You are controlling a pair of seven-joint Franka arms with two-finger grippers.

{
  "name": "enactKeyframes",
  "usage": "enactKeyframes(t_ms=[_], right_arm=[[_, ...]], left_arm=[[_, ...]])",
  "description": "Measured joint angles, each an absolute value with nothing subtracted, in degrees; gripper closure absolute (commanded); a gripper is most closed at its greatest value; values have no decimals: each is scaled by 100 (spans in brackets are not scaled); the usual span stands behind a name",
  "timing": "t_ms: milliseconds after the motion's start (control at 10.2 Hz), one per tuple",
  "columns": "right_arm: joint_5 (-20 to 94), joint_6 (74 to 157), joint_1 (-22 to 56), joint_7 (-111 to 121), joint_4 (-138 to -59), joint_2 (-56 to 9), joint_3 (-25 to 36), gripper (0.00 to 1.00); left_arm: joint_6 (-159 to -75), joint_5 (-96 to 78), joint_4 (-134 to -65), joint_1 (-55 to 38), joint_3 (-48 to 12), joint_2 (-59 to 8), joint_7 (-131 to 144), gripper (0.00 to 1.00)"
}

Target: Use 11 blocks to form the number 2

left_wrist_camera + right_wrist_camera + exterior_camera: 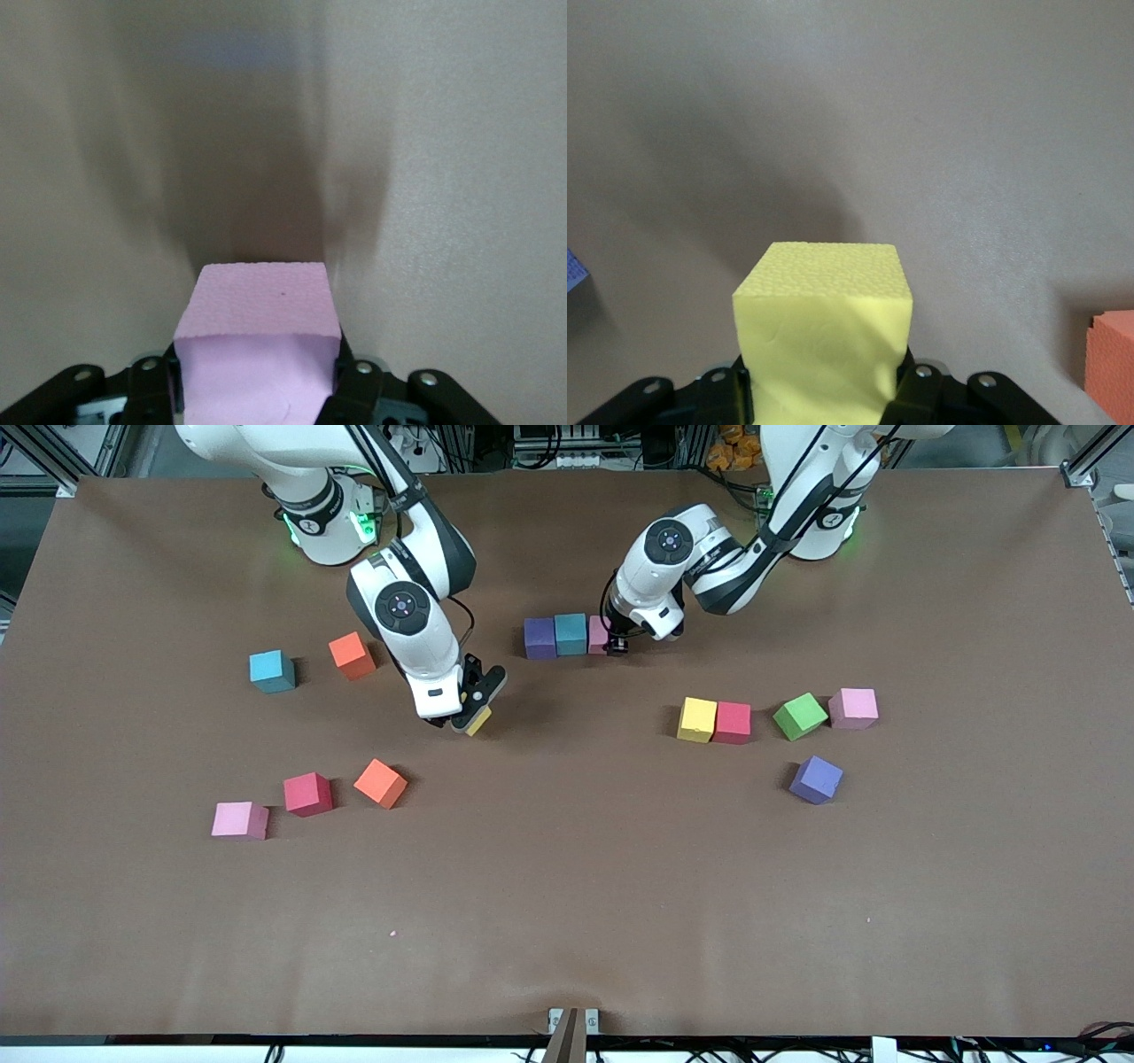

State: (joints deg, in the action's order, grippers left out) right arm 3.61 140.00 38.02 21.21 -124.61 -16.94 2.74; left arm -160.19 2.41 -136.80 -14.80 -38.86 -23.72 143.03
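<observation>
Left gripper [617, 644]: we see a pink cube [257, 341] between its jaws; grip or release, we cannot tell. It sits beside the teal cube [570, 633] and purple cube [539, 638], at the row's end.

Right gripper [475, 715]: we hold a yellow cube [824, 328] clamped and aloft, ready to extend the digit.

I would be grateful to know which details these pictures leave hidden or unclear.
- Front view: part of the pink cube at the row's end is covered by the left gripper.
- Front view: the yellow cube shows only a corner under the right gripper.
- Left wrist view: the row's purple cube and teal cube are hidden.
</observation>
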Motion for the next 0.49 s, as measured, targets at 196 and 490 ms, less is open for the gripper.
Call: enactKeyframes(t_ms=[196, 490], right_arm=[[361, 14000, 3802, 2121, -12461, -1695, 274, 47], [361, 13992, 3802, 2121, -12461, -1695, 274, 47]], left_arm=[[-16019, 241, -13635, -1487, -3876, -2444, 14305, 0], [-16019, 242, -13612, -1492, -3845, -2535, 14306, 0]])
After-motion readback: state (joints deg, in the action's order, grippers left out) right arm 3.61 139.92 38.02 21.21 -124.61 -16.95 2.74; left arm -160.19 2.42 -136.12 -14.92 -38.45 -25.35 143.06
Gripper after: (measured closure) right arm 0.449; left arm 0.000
